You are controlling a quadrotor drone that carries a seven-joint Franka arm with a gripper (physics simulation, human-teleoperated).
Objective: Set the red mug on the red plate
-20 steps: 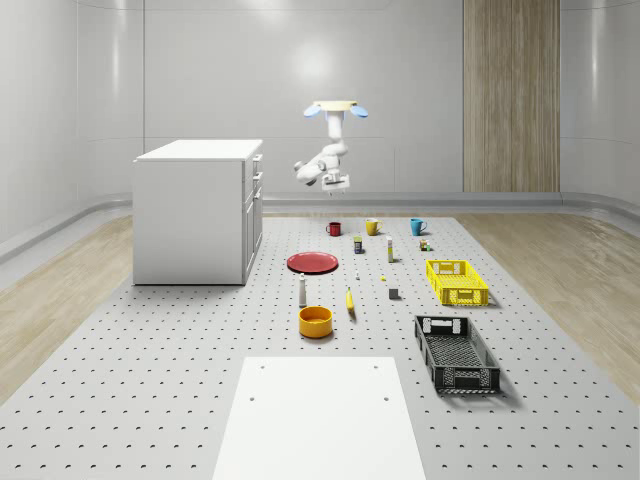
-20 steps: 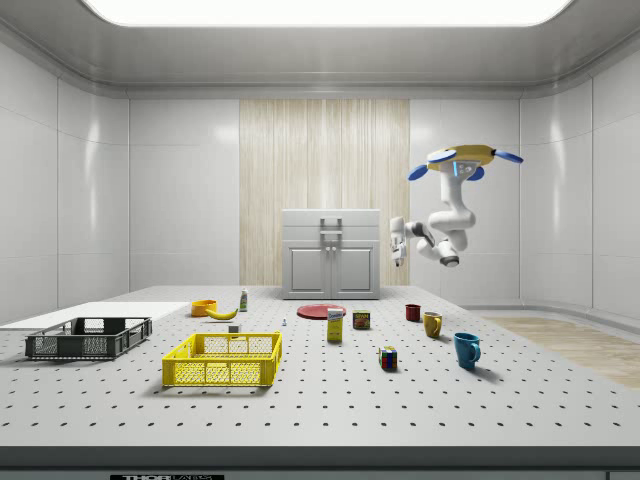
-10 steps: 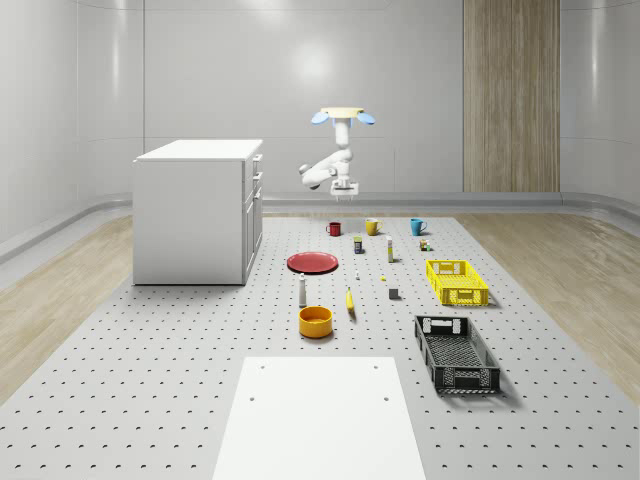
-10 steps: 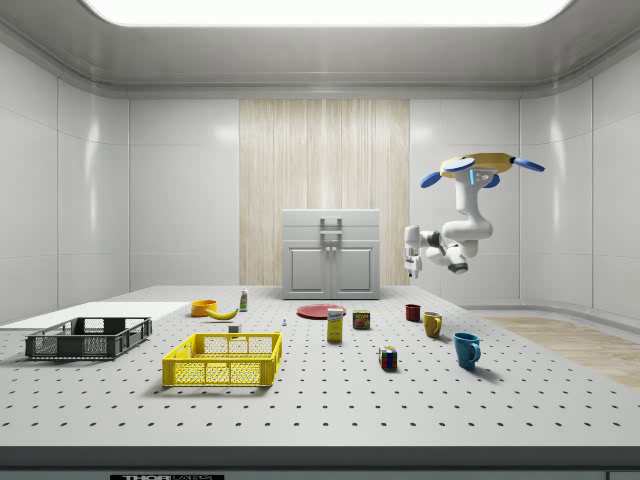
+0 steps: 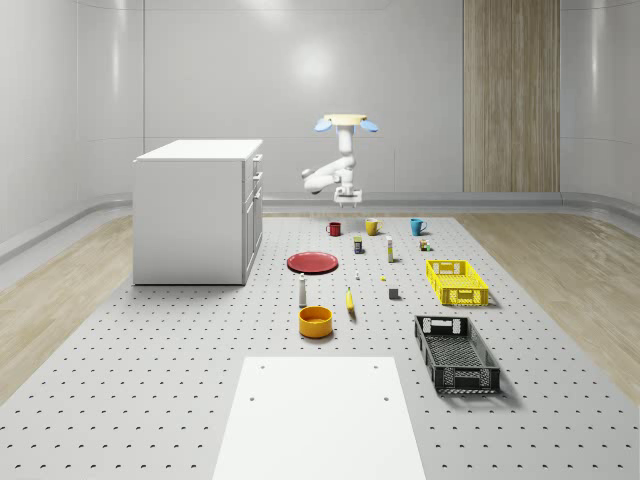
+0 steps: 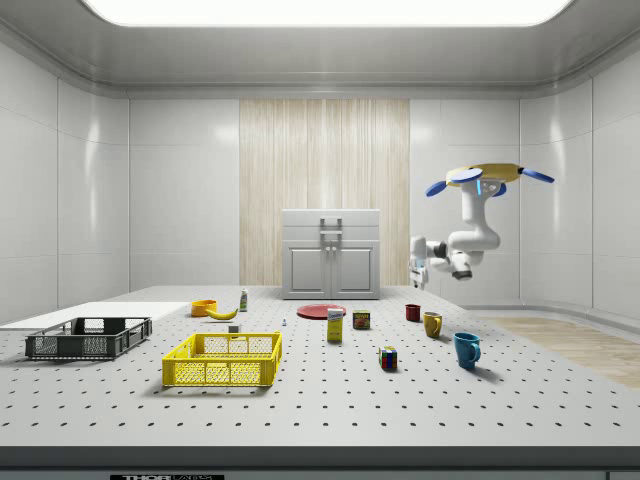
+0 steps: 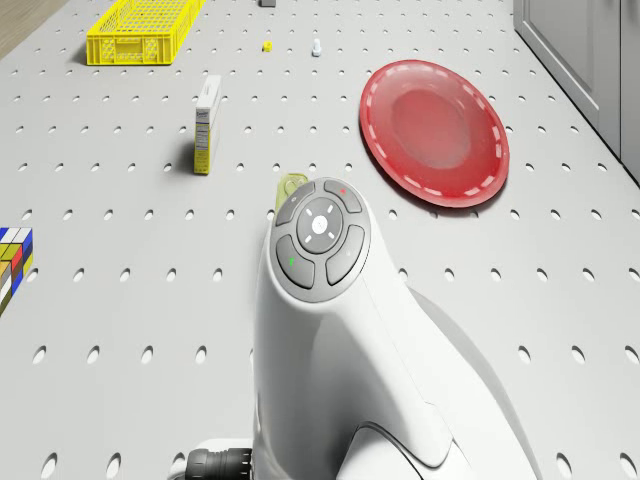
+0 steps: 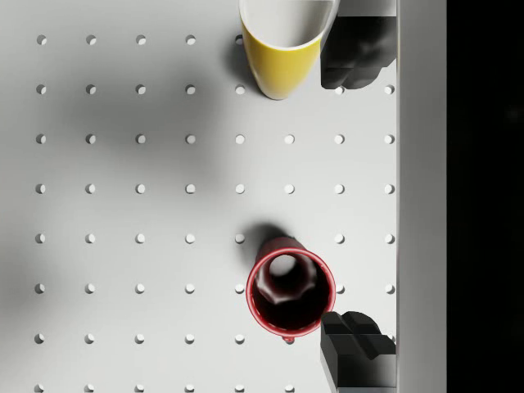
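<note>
The red mug (image 5: 334, 229) stands upright at the far end of the table, also seen as the red mug (image 6: 412, 312) and from above as the red mug (image 8: 291, 286). The red plate (image 5: 313, 262) lies nearer the cabinet; it is the red plate (image 7: 435, 130) and the red plate (image 6: 321, 312). The drone (image 5: 345, 122) hovers above the far table end, drone (image 6: 485, 178). My gripper (image 5: 346, 203) hangs well above the red mug, pointing down, gripper (image 6: 417, 283). It is open, gripper (image 8: 358, 196), with nothing between the fingers; the mug lies just beside one fingertip (image 8: 356, 352).
A yellow mug (image 8: 285, 45) and a blue mug (image 5: 417, 226) stand in a row with the red one. The table's far edge (image 8: 397, 196) runs close by. A white cabinet (image 5: 198, 210), yellow crate (image 5: 457, 282), black crate (image 5: 456, 352), orange bowl (image 5: 315, 321) and small items stand on the table.
The drone has moved toward the whole-scene view's right and sunk a little. The arm has swung, so the gripper now points down over the red mug.
</note>
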